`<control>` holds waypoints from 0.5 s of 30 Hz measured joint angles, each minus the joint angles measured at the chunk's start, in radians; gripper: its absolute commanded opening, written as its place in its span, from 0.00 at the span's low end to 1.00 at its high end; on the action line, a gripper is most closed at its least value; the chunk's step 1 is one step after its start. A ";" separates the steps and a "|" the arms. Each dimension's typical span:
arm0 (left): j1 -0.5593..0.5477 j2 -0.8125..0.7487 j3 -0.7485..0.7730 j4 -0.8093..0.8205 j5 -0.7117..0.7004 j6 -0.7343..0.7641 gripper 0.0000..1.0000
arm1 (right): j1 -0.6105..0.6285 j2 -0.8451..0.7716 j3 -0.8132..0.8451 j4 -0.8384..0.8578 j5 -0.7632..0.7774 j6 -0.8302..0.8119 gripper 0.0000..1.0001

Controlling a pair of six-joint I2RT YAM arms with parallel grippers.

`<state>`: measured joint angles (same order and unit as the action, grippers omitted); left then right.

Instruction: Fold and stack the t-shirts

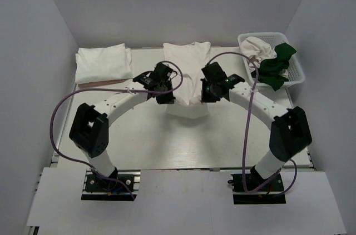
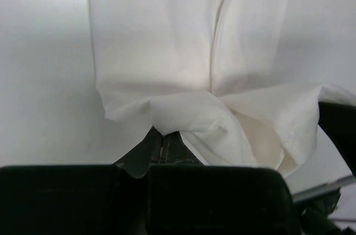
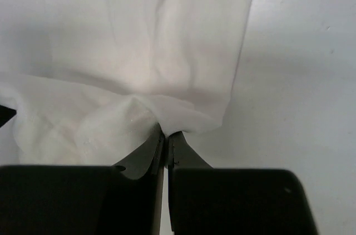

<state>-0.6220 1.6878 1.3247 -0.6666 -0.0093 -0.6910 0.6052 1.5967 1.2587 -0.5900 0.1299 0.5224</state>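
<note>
Both arms met over a white shirt (image 1: 186,71) in the middle of the worktop (image 1: 183,143), its near part lifted off the surface and its collar end toward the far edge. The left gripper (image 2: 164,141) had its fingers pressed together on the shirt's near left corner. The right gripper (image 3: 166,138) pinched the near right corner in the same way. In both wrist views the cloth bunched into folds at the fingertips and covered the very tips. From above, the gripper bodies hid both pinch points but not the near edge of the cloth. A dark shape at the right edge of the left wrist view was cut off and could not be identified.

A stack (image 1: 103,63) of folded white cloth sat in the far left corner. How many pieces it held could not be told. A pale pinkish strip showed along its near edge.

In the far right corner stood a basket (image 1: 299,74). A green shirt (image 1: 276,68) draped over its near rim, touching a crumpled white bundle (image 1: 258,48). Any print on either was hidden in the folds.
</note>
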 measured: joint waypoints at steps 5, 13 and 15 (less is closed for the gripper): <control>0.059 0.115 0.159 0.015 -0.052 0.030 0.00 | -0.045 0.150 0.200 -0.021 0.086 -0.014 0.00; 0.126 0.323 0.399 0.024 -0.035 0.110 0.00 | -0.109 0.294 0.402 -0.035 0.130 -0.057 0.00; 0.134 0.360 0.431 0.025 -0.024 0.122 0.00 | -0.121 0.332 0.447 -0.040 0.126 -0.063 0.00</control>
<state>-0.4881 2.0476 1.7554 -0.6418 -0.0330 -0.5686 0.4839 1.9282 1.7061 -0.6296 0.2562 0.4595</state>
